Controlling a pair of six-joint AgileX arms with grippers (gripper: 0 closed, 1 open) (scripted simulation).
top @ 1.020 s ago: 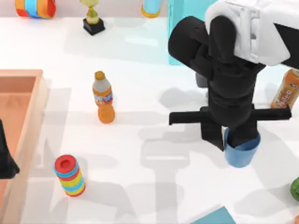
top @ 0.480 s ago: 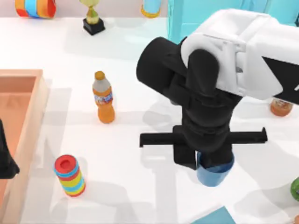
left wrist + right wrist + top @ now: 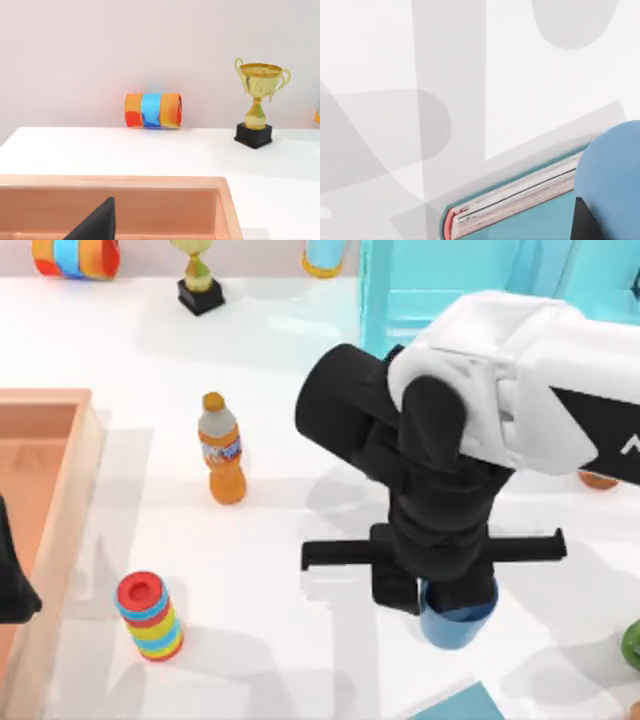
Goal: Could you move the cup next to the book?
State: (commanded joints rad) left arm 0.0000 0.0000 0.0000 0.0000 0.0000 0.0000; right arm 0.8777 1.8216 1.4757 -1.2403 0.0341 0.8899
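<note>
White bench (image 3: 300, 340) is lying under the right pincer (image 3: 445, 602), which is pinching the cup (image 3: 455, 625) aloft near the book (image 3: 455, 708), risking clipping its spine while lowering.

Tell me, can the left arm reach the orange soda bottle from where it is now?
Probably yes. The left gripper sits parked over the wooden tray at the table's left side, and bare table lies between the tray and the orange soda bottle. The right gripper, holding the cup, works farther right.
</note>
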